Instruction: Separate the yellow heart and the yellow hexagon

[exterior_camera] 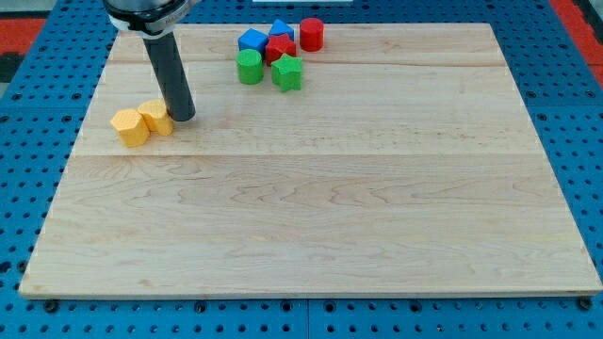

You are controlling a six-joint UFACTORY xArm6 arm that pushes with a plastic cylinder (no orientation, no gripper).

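Observation:
Two yellow blocks lie touching at the view's left. The left one (pixel 130 126) looks like the yellow hexagon; the right one (pixel 156 117) looks like the yellow heart. My tip (pixel 183 118) stands on the wooden board (pixel 311 207), right against the right side of the heart. The dark rod rises from it to the view's top.
A cluster of blocks sits near the view's top: a blue block (pixel 252 40), a blue block (pixel 281 30), a red block (pixel 280 49), a red cylinder (pixel 312 34), a green cylinder (pixel 250 67), a green star (pixel 287 72). Blue pegboard surrounds the board.

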